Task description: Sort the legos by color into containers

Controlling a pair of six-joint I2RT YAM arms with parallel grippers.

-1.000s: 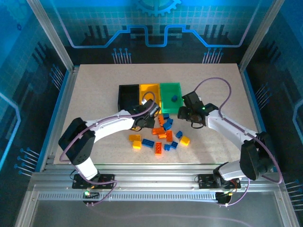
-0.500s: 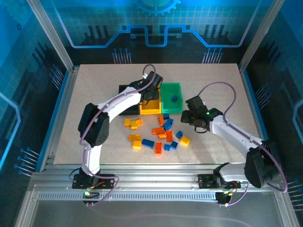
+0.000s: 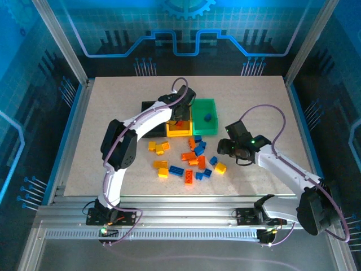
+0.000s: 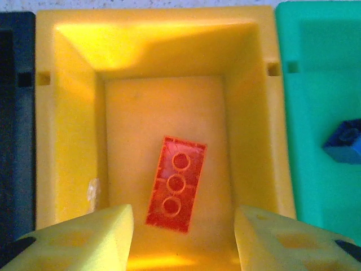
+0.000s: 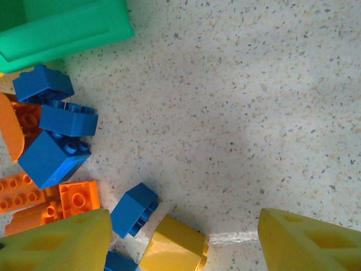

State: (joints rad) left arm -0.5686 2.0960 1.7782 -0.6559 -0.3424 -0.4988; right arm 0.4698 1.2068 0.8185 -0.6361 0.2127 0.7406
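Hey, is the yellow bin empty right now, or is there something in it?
Not empty. One orange-red brick lies flat on the floor of the yellow bin, the only brick seen inside it.

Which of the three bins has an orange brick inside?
The yellow bin, the middle one: an orange brick lies flat on its floor. The green bin beside it holds a blue brick.

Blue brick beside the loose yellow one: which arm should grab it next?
Right, probably. The right tool hangs open over the blue brick, while the left tool is away over the yellow bin.
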